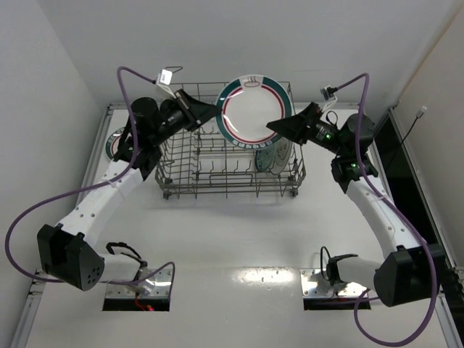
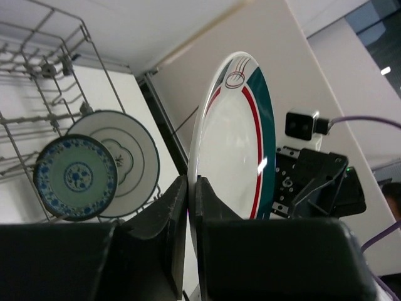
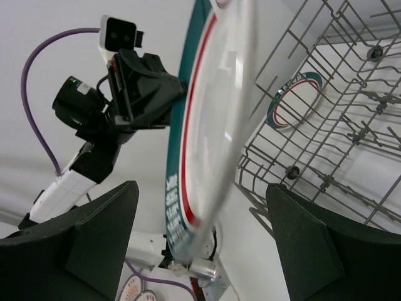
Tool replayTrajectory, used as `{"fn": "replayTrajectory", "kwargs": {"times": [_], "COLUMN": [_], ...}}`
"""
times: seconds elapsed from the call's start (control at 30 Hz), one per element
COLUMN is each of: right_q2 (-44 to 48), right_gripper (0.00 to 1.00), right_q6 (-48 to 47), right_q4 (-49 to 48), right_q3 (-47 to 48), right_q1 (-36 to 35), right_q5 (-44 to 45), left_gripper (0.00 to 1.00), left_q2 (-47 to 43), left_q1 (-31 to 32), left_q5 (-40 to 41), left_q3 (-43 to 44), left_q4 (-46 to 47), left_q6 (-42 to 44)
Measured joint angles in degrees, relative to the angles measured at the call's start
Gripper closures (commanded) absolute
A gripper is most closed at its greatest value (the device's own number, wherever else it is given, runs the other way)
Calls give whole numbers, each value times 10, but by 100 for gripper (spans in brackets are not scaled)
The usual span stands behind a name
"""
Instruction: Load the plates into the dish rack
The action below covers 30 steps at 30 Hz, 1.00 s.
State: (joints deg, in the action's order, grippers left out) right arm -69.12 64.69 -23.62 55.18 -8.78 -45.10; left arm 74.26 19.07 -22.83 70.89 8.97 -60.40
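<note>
From above, the banded plate is held face up over the far side of the dish rack. The left hand is at its left rim and the right hand at its right rim. A second banded plate lies on the white surface left of the rack, behind the left arm. Plain white walls close the far and left sides.

From the left wrist, the fingers are pressed together, pinching the banded plate's rim. Beyond them a blue patterned plate leans in front of a ringed white plate in the rack.

From the right wrist, the right hand is spread wide either side of the plate's edge and grips nothing. To my eye the left hand alone carries the plate, so it should turn it upright and line its rim with a free gap between tines. That gap should be clear of the two plates already racked, and the hand should let go only once the plate is seated.
</note>
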Motion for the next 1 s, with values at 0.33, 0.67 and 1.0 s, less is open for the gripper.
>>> {"fn": "replayTrajectory", "kwargs": {"times": [0.33,0.67,1.0], "right_q2": [-11,-55,-257], "right_gripper": [100,100,100], "right_q6": [-2,-209,-333], "right_q4": [40,396,594], "right_q3": [-3,215,419], "right_q1": [13,-22,-150], "right_q5": [35,307,612], "left_gripper": [66,1,1], "left_q2": [28,28,-16], "left_q1": [48,-119,-277], "left_q5": [0,47,281], "left_q3": [19,82,-15], "left_q4": [7,-207,-321], "left_q6": [19,151,268]}}
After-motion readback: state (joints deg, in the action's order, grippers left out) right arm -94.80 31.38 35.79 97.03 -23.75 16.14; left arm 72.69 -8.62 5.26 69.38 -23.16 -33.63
